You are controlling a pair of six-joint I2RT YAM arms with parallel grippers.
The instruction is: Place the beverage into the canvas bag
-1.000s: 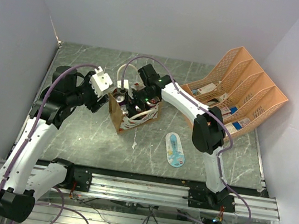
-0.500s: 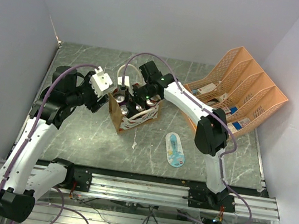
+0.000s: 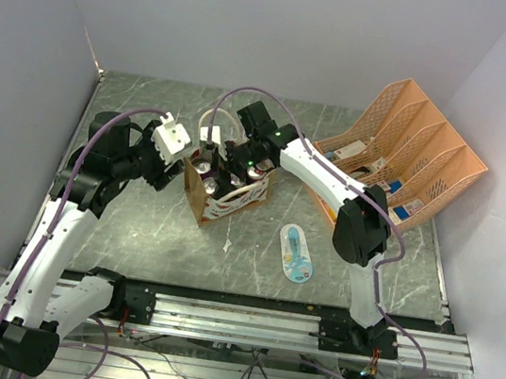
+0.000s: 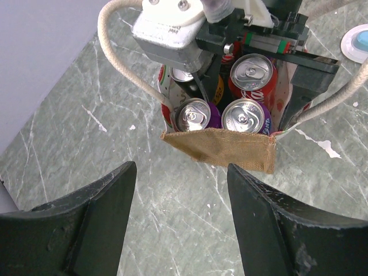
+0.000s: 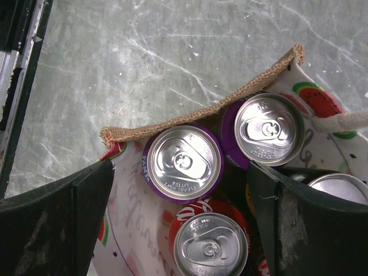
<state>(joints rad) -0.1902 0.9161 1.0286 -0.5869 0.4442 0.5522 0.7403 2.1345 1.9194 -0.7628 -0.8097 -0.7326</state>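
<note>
The canvas bag [image 3: 206, 197] stands upright on the table [image 3: 151, 232] between the two arms in the overhead view, with can tops showing in its open mouth. The right tool [image 3: 236, 176] hangs at the bag's mouth. The left tool [image 3: 175, 178] sits just beside the bag's left side. An orange mesh rack [image 3: 429, 159] stands at the far right, and a blue-and-white oval object [image 3: 296, 251] lies flat on the table near the bag.

From the left wrist, the left tool's two fingers [image 4: 86, 213] stand wide apart with only bare table between them, short of the bag's tan edge. Inside the bag, two purple cans [image 4: 246, 119] stand upright at the front and a red can [image 4: 251, 72] stands behind them. The right tool's black fingers reach down among them.

From the right wrist, the right tool's fingers [image 5: 57, 218] are spread wide inside the bag's mouth. They straddle one purple can and the red can, gripping neither.
</note>
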